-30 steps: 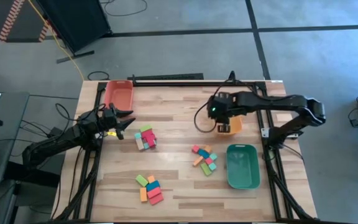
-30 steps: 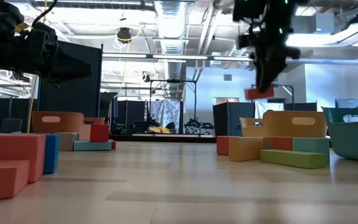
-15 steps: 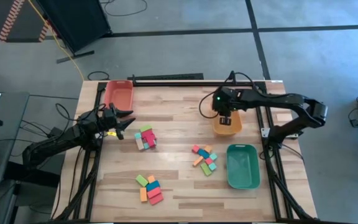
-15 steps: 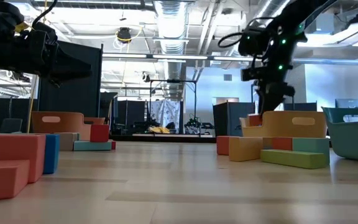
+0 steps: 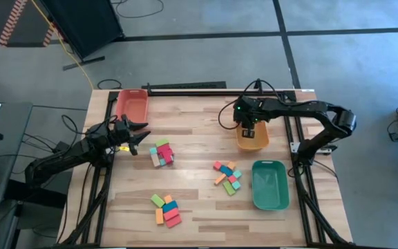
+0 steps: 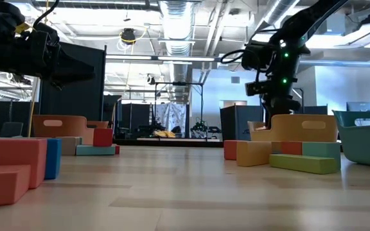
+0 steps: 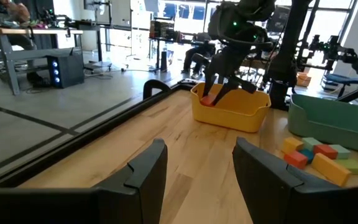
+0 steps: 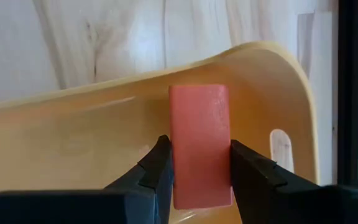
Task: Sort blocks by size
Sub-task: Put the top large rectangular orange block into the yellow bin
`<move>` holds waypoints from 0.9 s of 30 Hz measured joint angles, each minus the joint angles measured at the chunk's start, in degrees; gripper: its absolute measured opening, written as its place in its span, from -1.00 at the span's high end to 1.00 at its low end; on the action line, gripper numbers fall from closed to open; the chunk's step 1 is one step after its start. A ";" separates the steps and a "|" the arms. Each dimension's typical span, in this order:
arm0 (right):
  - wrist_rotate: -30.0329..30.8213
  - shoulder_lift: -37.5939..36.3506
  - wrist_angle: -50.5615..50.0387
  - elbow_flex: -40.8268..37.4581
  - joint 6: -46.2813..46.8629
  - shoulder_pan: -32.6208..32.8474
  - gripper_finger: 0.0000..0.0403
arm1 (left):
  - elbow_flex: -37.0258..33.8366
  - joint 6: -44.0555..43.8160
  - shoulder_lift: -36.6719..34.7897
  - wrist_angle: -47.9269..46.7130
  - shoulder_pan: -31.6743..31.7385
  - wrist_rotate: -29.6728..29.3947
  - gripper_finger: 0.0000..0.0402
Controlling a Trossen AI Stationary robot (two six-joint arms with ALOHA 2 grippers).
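My right gripper (image 5: 249,130) reaches into the orange tray (image 5: 253,140) at the far right and is shut on a red block (image 8: 199,140). The left wrist view shows that block (image 7: 209,99) at the tray's rim. Other blocks lie on the table in three loose groups: one at the left middle (image 5: 162,153), one at the right middle (image 5: 228,176) and one near the front (image 5: 166,209). My left gripper (image 7: 197,152) waits open and level at the table's left edge, with nothing between its fingers. My right gripper pinches the red block's two long sides (image 8: 178,168) between its two fingers. The fingers come steeply down from above and lie along the block. The block's free end (image 8: 199,93) sticks out past the fingertips, down inside the orange tray; I cannot tell whether it touches the tray's floor.
A red-orange tray (image 5: 131,105) stands at the far left and a green tray (image 5: 269,183) at the right, nearer the front. Bare wood lies in the table's middle. Black frame rails run along the table's left and right edges.
My right gripper has sunk with the red block from above the orange tray's rim down into the tray, still shut on it. The block is now hidden behind the tray's wall in the low view.
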 joint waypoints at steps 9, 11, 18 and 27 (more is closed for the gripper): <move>0.02 0.00 0.53 0.02 0.55 -0.02 0.24 | 0.00 0.00 0.00 0.00 0.00 0.00 0.14; 0.00 0.12 0.60 0.02 1.13 -0.20 0.24 | 0.00 -0.02 -0.02 0.00 0.00 0.00 0.14; -0.04 1.05 0.78 0.04 2.18 -0.69 0.19 | 0.00 0.00 0.00 0.00 0.00 0.00 0.14; -0.21 2.57 1.33 0.04 2.48 -0.13 0.19 | 0.00 -0.01 -0.02 0.00 0.00 0.00 0.14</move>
